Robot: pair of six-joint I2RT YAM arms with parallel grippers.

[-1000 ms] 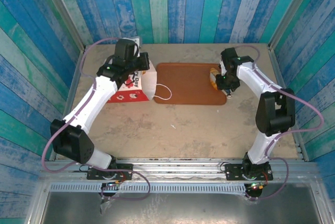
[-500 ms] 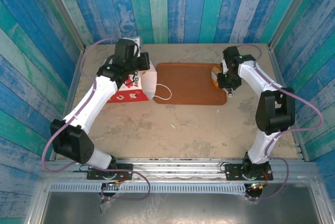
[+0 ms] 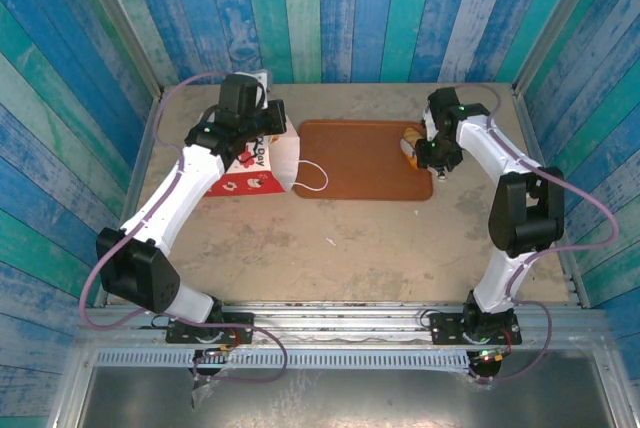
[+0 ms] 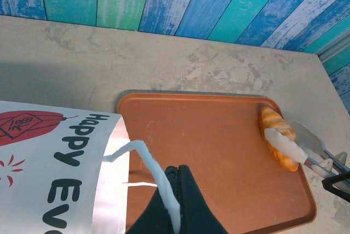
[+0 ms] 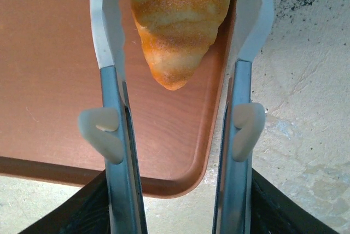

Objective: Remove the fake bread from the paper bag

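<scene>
Bread first: one golden ridged croissant [image 5: 178, 31] lies at the right end of the flat brown tray [image 3: 350, 163], close to the rim. No other pastry is on the tray. Whatever remains in the paper bag [image 3: 255, 168] is hidden from view.

Right gripper [image 4: 295, 141]: fingers about half spread, one on each side of the croissant. The wrist view shows a thin shadow between one pad and the crust. My reading is that the piece rests on the tray and is not pinched. Setting it at the far end probably leaves the rest of the tray free for more.

Left gripper [image 4: 178, 169]: fingers pressed together on a thin white loop handle [image 4: 136, 149]. The bag lies on its side on the table [image 3: 330, 248], with its mouth touching the tray's left edge. Holding the handle probably steadies the bag and keeps the mouth lifted open for the other arm to reach in.

Writing on the bag:
- The left wrist view shows "Happy" in black, then "Eve", which is cut off by the frame edge.
- A red lantern panel carries small characters, too small to read.
- The top view shows a word ending in "Day".

Task judged barely begun.
</scene>
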